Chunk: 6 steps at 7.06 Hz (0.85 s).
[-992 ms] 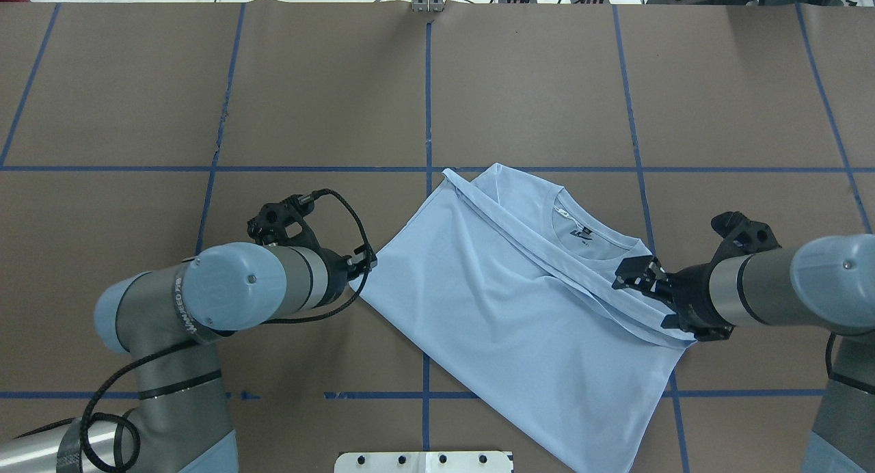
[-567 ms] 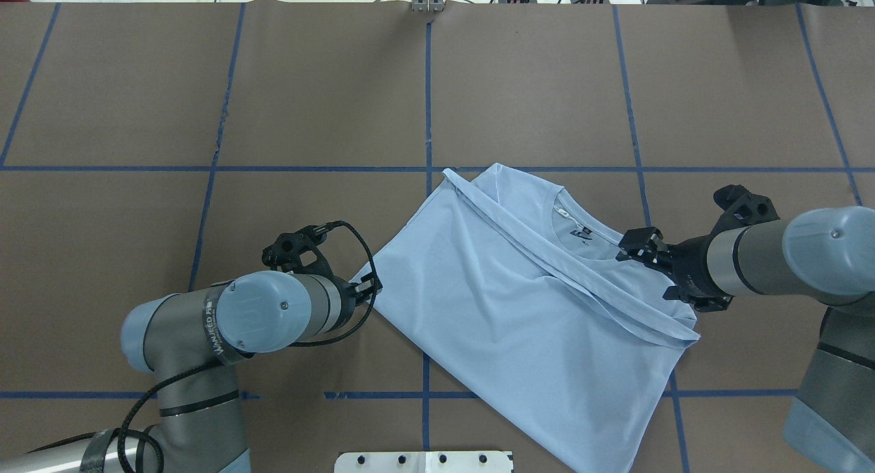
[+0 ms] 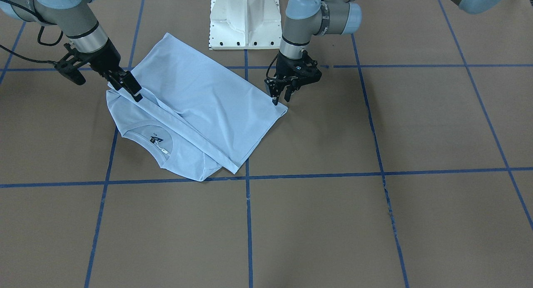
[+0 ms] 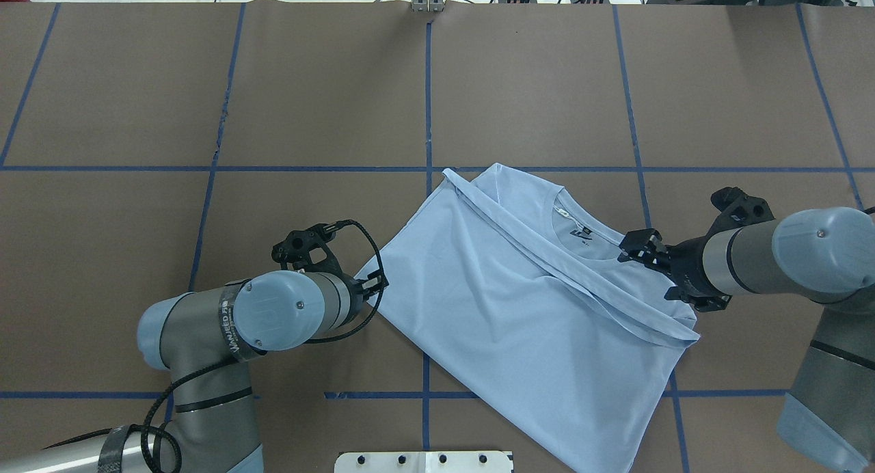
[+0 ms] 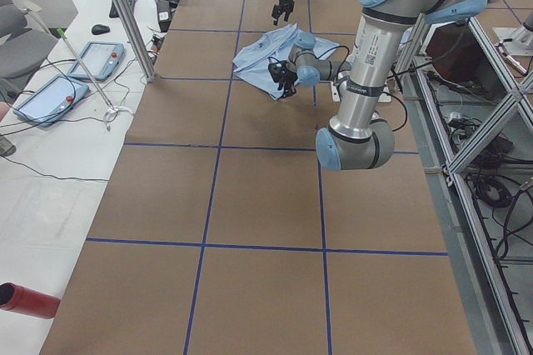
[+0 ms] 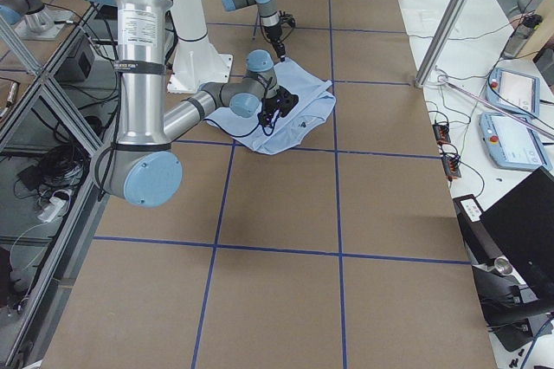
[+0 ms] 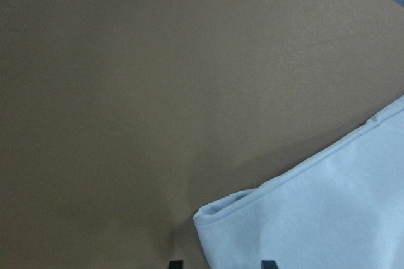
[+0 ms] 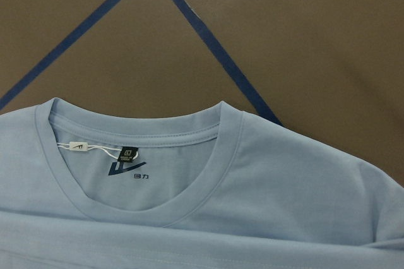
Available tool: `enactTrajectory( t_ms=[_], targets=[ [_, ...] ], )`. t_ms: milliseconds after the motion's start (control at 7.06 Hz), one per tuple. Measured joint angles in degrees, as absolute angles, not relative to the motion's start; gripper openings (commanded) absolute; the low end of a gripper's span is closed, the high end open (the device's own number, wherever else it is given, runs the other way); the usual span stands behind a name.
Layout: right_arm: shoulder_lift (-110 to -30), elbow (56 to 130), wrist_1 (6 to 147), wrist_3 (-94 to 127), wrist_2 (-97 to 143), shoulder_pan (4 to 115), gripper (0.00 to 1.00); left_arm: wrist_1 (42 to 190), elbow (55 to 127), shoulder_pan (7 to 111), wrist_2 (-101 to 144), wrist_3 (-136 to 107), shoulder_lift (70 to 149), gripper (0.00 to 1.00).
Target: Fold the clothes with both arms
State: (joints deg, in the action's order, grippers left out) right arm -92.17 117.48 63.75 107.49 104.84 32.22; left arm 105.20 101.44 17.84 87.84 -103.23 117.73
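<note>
Now, at this frame:

- Table [image 4: 137, 83]: brown top, marked in squares by blue tape [image 4: 428, 104].
- Left arm [image 4: 273, 319]: reaches in from the robot-side edge, on the robot's left of the table's middle.
- Right arm [image 4: 786, 261]: comes in from the table's right end and points toward the middle.
- Shirt [image 4: 519, 309]: light blue, lies flat near the robot-side edge, slightly right of centre. One side is folded over the body along a diagonal. The collar faces the far edge, and the hem end is folded up to just below the collar.
- Left gripper [image 3: 280, 100]: just above the shirt's left corner. Fingers spread, nothing held; in the wrist view the corner lies between the two tips.
- Right gripper [image 3: 135, 94]: at the shoulder beside the collar, tips above the fabric. The fingers are apart.
- Label [image 8: 129, 153]: dark, inside the collar, with a dark logo printed below it.
</note>
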Motion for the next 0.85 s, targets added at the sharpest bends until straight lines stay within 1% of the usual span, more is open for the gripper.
enactTrajectory(
  t_ms=[142, 283, 425, 567, 850],
  targets=[
    [-92.2, 117.2, 63.7, 107.5, 104.8, 32.2, 1.00, 105.3, 101.0, 17.8, 87.5, -103.2, 117.8, 0.45],
    [-92.2, 117.1, 63.7, 107.5, 104.8, 32.2, 1.00, 105.4, 100.5, 17.8, 87.3, -103.2, 117.8, 0.43],
    [-92.2, 117.0, 63.7, 107.5, 104.8, 32.2, 1.00, 105.7, 99.9, 17.8, 87.3, -103.2, 117.9, 0.28],
    [-92.2, 116.9, 63.7, 107.5, 104.8, 32.2, 1.00, 105.9, 99.3, 17.8, 87.3, -103.2, 118.1, 0.00],
    [-92.2, 116.8, 63.7, 107.5, 104.8, 32.2, 1.00, 105.9, 98.7, 17.9, 87.3, -103.2, 118.7, 0.00]
  ],
)
